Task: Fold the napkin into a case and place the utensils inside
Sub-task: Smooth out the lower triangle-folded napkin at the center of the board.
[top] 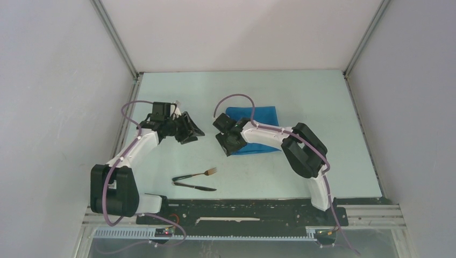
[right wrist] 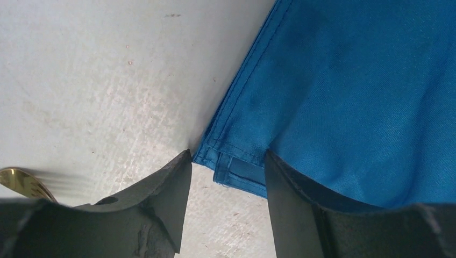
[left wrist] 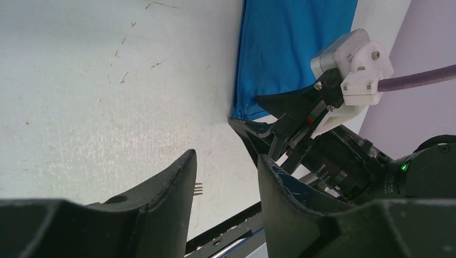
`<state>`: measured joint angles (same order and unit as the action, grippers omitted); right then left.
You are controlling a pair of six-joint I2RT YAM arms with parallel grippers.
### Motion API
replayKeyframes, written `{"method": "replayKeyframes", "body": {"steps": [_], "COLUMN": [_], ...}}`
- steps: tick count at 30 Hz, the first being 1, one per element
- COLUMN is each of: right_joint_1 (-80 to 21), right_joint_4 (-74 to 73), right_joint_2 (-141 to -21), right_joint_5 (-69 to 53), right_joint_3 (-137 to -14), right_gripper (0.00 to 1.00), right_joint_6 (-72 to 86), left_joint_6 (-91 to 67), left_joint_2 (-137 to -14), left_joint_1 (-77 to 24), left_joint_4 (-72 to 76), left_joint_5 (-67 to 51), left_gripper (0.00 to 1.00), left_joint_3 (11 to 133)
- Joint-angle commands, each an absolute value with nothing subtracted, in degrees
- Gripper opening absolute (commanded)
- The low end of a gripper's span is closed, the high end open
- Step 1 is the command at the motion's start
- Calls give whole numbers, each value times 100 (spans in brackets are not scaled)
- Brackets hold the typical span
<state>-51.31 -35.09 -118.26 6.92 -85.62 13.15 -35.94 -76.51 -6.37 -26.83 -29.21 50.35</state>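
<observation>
Right gripper (right wrist: 228, 161), jaws parted and empty, straddles the near-left corner of the folded blue napkin (top: 263, 115); left gripper (top: 188, 129) hangs released beside it. Folding step in hand: next, pinch that corner squarely. Fork (top: 201, 173) and knife (top: 196, 186) lie together, well apart from the cloth

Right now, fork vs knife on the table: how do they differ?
Colour: the fork has a golden head on a dark handle; the knife looks dark end to end. Pose: the fork's tines angle toward the far side; the knife lies nearly crosswise, nearer the front edge. Shared: both slim, similar length, flat on the table, left ends nearly meeting, apart from the napkin.
</observation>
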Motion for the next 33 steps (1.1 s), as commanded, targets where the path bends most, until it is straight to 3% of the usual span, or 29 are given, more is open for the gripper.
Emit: {"method": "replayKeyframes", "body": {"steps": [1,12,22,33], "right_joint_1": [-5204,-5463,-5348,-5276], "right_joint_4": [-3717,-4123,-4354,-4224], "right_joint_2": [-12033,-11979,-11883,-12205], "right_joint_5": [1005,1295,1288,1140], "right_joint_3": [-8745,-9264,-9711,-9534], "right_gripper": [60,66,59,60], "right_joint_6": [1616,1819,1820,2151], "left_joint_6": [-3491,-3497,-3475,-3430], "left_joint_2": [-7552,-7471,-7383,-7378], "left_joint_1": [-567,-519,-384,-282], "left_joint_4": [-2514,-2529,-2523,-2533], "left_joint_5": [-3111,-3175,-3158,-3234], "left_gripper": [51,51,51,50], "left_joint_3": [4983,4933,4822,4790]}}
